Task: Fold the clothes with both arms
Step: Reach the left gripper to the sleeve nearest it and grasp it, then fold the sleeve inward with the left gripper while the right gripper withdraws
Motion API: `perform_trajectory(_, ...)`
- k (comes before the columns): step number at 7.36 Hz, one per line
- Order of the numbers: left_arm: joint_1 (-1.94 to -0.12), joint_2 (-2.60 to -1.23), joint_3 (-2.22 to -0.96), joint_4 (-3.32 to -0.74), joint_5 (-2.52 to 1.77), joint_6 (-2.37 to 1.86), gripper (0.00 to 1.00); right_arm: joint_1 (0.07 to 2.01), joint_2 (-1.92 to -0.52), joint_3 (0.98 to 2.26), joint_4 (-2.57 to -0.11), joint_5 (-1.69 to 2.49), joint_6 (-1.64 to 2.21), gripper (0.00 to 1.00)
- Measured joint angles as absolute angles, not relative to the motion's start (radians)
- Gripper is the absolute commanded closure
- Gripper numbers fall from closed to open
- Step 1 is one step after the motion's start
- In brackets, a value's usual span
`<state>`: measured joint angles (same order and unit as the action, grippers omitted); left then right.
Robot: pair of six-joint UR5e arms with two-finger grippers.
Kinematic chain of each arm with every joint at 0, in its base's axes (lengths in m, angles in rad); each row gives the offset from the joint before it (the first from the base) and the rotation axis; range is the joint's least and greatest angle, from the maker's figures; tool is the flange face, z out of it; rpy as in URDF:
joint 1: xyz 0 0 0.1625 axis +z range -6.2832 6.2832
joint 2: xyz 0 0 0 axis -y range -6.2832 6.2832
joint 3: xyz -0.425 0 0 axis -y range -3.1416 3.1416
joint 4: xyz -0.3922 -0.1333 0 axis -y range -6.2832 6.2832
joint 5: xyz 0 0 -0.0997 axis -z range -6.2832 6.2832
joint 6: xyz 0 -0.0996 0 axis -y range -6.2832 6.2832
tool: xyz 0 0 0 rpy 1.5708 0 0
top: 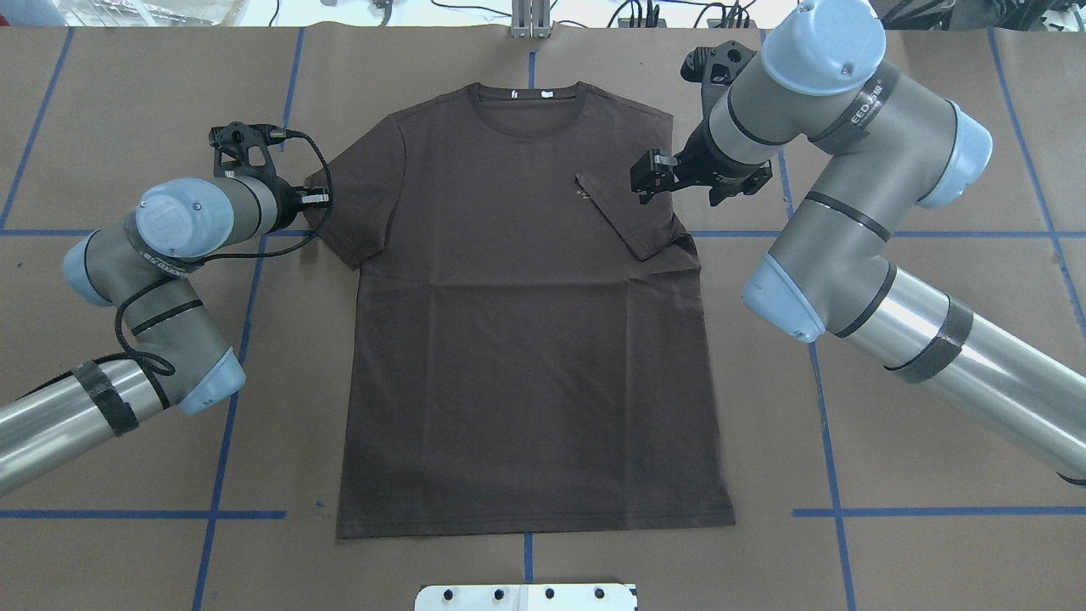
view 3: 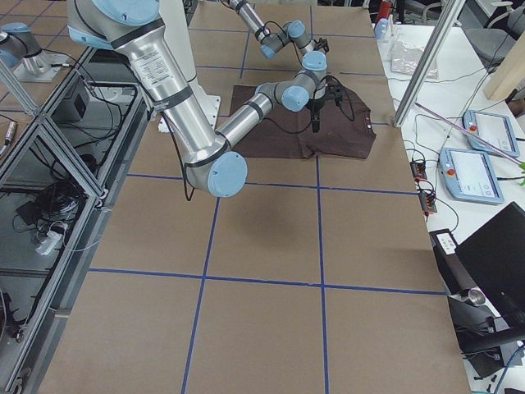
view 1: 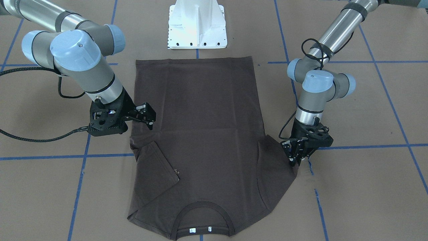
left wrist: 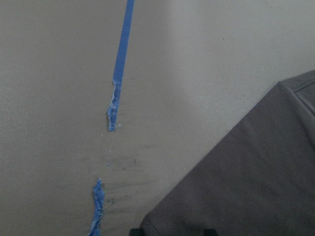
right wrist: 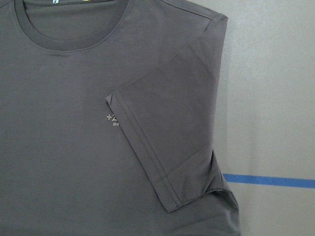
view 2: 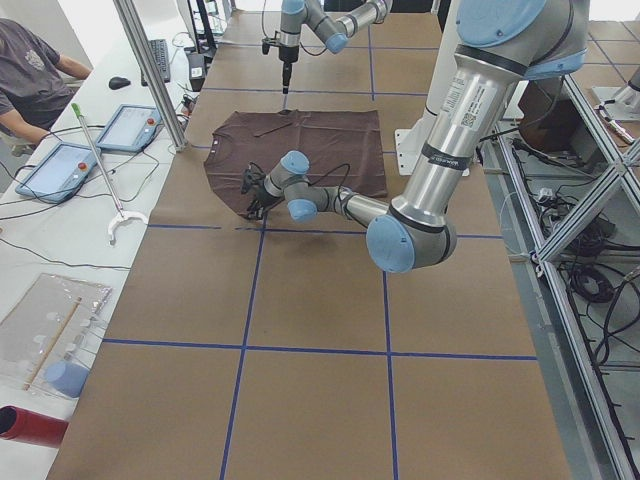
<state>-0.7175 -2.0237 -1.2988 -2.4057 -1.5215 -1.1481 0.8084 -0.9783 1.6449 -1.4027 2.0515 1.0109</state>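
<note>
We see the brown-papered surface [top: 127,85], gridded in blue tape [left wrist: 123,49], and the right arm [top: 848,170] and left arm [top: 178,221] both reach in over it. The dark brown T-shirt [top: 526,356] lies flat and front up between the two end effectors.

The right end effector [top: 646,176] hovers over the shirt's shoulder area with its fingers parted and holding nothing. Right beneath it, the sleeve [right wrist: 172,142] lies folded in across the chest. Its hem corner just touches the small pale lettering [right wrist: 114,119].

The left end effector [view 1: 296,160] is down at the outer edge of the other sleeve [left wrist: 256,177]. Its fingers are closing, with that sleeve's edge between them. The ribbed collar [right wrist: 74,46] sits midway between the two end effectors, white neck tags [view 1: 192,230] showing.
</note>
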Motion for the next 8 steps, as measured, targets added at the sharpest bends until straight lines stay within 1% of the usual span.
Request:
perform_trajectory(2, -0.718, -2.047, -1.319, -2.369, -1.523, -1.154, 1.0, 0.808, -0.98, 1.645, -1.401, 2.051, 1.011, 0.0)
perform_trajectory(5, -0.704, -2.203, -1.402, -2.1, -1.528, -1.23, 1.0, 0.806, -0.982, 1.646, -1.398, 2.049, 1.013, 0.0)
perform_trajectory(6, -0.675, -2.25, -1.401, -2.062, -1.529, -1.295, 1.0, 0.806, -0.985, 1.646, -1.398, 2.049, 1.013, 0.0)
perform_trajectory(7, -0.639, -2.296, -1.372, -2.052, -1.527, -1.354, 1.0, 0.806, -0.987, 1.646, -1.398, 2.049, 1.013, 0.0)
perform_trajectory(8, -0.618, -2.342, -1.317, -2.054, -1.526, -1.395, 0.38, 0.806, -0.989, 1.646, -1.397, 2.049, 1.013, 0.0)
